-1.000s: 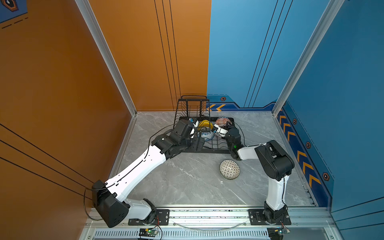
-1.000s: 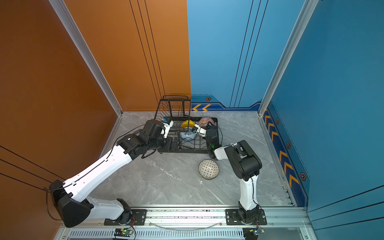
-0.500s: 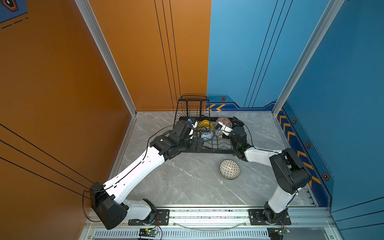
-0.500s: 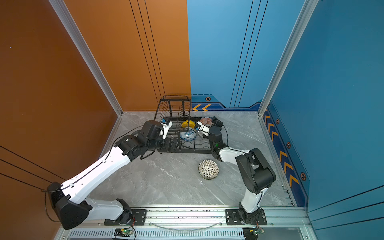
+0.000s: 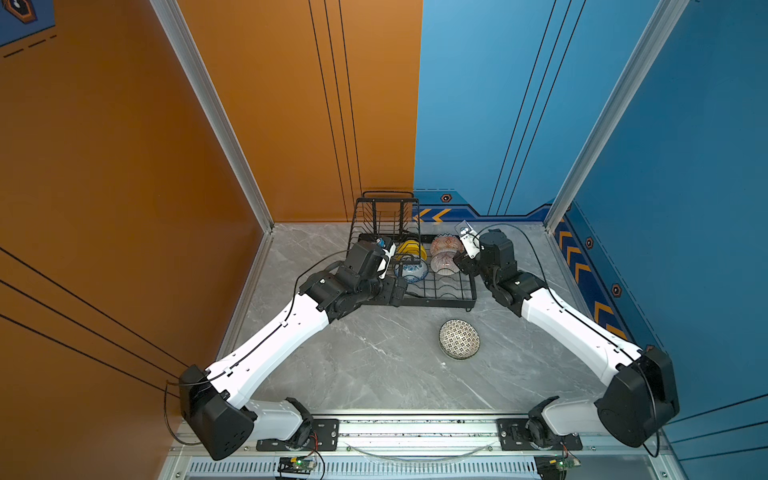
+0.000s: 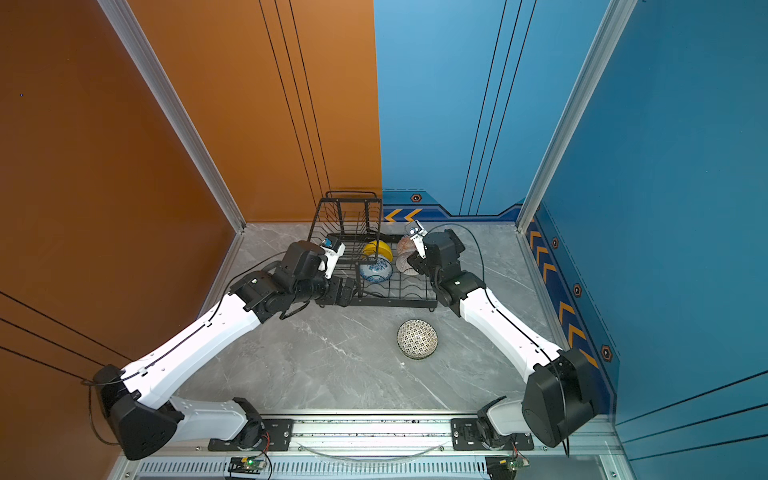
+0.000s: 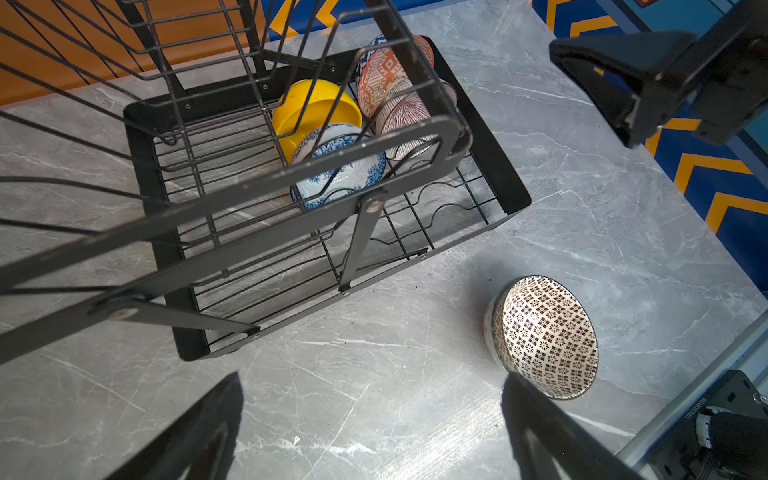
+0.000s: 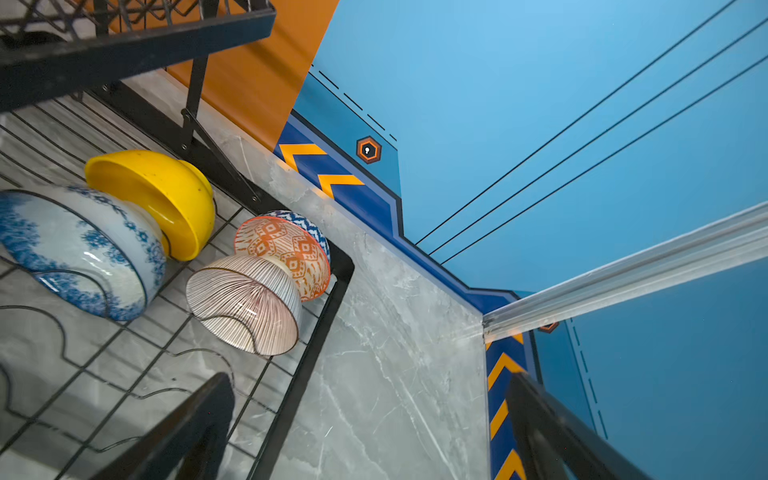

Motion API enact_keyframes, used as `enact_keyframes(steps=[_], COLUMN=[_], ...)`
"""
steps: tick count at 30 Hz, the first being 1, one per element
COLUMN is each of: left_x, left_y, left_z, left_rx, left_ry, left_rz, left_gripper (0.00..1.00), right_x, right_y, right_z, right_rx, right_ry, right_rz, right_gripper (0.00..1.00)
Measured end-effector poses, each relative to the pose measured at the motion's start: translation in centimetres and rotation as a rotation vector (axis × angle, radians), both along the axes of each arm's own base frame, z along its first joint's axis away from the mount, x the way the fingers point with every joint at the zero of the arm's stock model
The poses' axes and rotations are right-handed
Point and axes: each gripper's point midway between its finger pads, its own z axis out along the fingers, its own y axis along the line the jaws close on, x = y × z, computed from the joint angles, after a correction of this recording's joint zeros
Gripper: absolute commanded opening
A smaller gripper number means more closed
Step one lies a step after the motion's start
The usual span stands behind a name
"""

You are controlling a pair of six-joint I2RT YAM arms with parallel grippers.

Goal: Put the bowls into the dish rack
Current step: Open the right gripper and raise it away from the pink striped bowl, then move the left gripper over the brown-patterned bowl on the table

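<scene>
Left fingers (image 7: 187,444) and right fingers (image 8: 178,432) spread wide

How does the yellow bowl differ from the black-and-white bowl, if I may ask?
The yellow bowl sits in the dish rack; the black-and-white bowl stands outside it on the table. The yellow bowl is tipped on its side; the black-and-white bowl rests mouth up. Both are small and round.

Bright, even light from above fills both top views, leaving only soft shadows beside the patterned bowl (image 5: 459,338) and under the dish rack (image 5: 432,301). In the left wrist view a pale glare streak lies across the floor (image 7: 415,453). The rack bars nearest the lens look soft and out of focus.
</scene>
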Motion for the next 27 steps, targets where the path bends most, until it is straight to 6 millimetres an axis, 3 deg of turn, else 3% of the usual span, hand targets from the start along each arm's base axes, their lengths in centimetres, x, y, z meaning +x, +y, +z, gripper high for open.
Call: enact_keyframes(steps=[11,16,27], left_x=[-1.3,-2.7,-4.2], left_y=[-1.5,-3.4,-6.5], left_z=[-0.3,-2.1,-6.6], left_rx=[-0.015,-0.008,0.051], left_ry=[0.020,0.076,0.191], left_rz=[-0.071,-0.144,-0.214], left_gripper=[0.98,0.98,0.98], right_x=[-4.9,-5.4,-4.9], right_y=[1.0,0.4,1.0], right_z=[0.0,0.0,-3.5], right_rx=[0.261,0.327,0.365], right_ry=[0.237,0.308,0.482], right_rz=[0.007,-0.018,-0.048], right_gripper=[1.00,1.00,1.00])
